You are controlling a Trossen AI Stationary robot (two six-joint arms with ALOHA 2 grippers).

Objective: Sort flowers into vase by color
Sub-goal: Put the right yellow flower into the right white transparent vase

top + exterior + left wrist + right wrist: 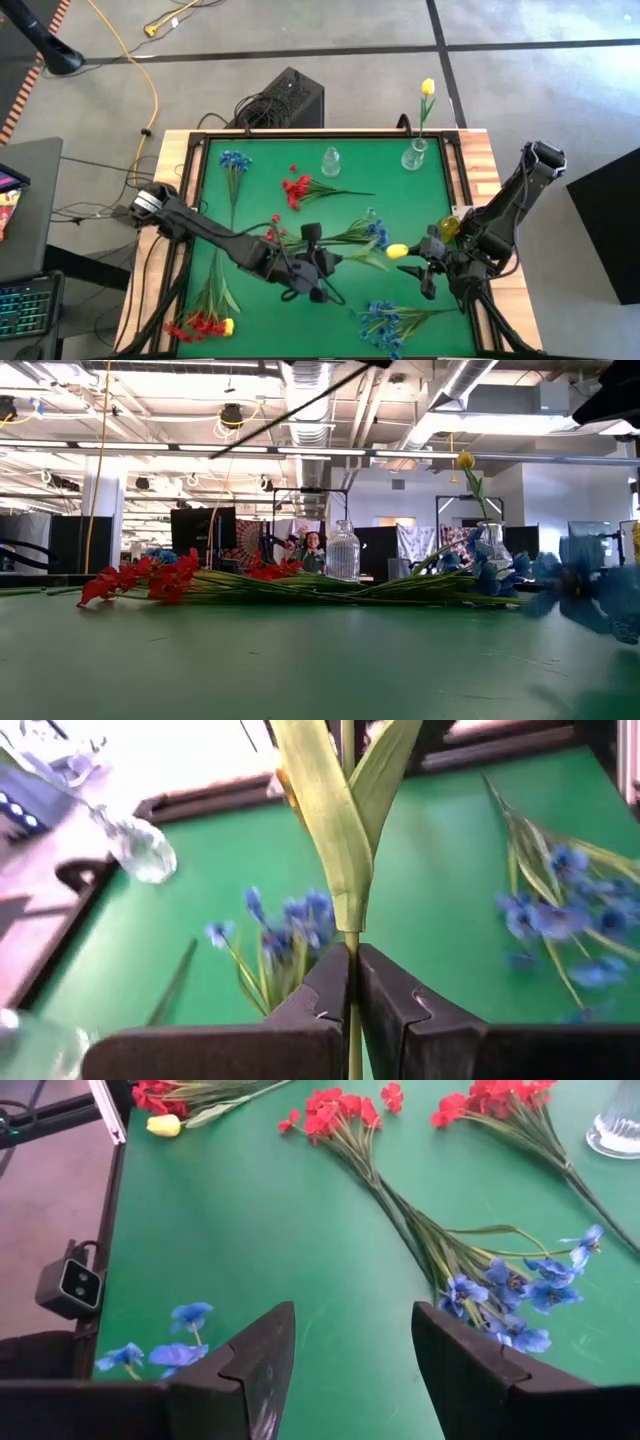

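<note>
Left tool is clamped tight on a thin green stem, fingers together on it just below the long leaves, and that stem runs across to the yellow bud hanging above the middle of the desk. The left arm stretches low and diagonal from the desk's left edge toward the centre. Right tool sits with its fingers well apart, holding nothing, above bare green near the desk's right side, its arm folded back over the right edge. At the far side, the right-hand glass vase carries one yellow tulip standing upright; the other vase, nearer the middle, holds no flowers. Red sprays and blue sprays lie flat and scattered across the green.
</note>
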